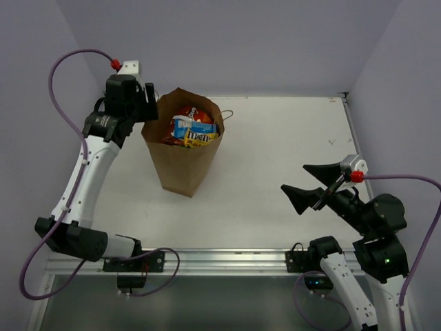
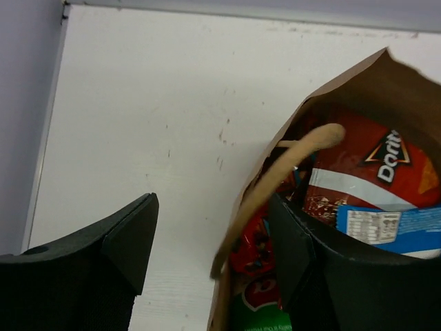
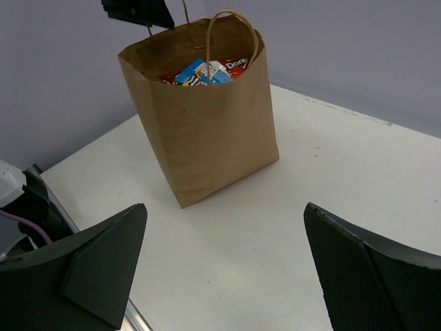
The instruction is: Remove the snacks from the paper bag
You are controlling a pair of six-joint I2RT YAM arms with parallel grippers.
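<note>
The brown paper bag [image 1: 182, 162] stands upright and open at the back left of the white table; it also shows in the right wrist view [image 3: 207, 124]. Snacks [image 1: 193, 127] fill it. In the left wrist view I see an orange-red Doritos bag [image 2: 386, 162], a blue label [image 2: 393, 224], a small red candy bag [image 2: 258, 245] and a green chip bag [image 2: 258, 314]. My left gripper [image 2: 213, 203] is open and straddles the bag's left wall and handle [image 2: 275, 179], one finger inside. My right gripper [image 1: 295, 178] is open and empty, high over the table at the right.
An aluminium rail [image 1: 220, 258] runs along the near table edge. Pale walls close the back and sides. The bag's second handle [image 1: 226, 114] sticks out to the right. The table's back edge [image 2: 207, 8] lies just beyond the bag.
</note>
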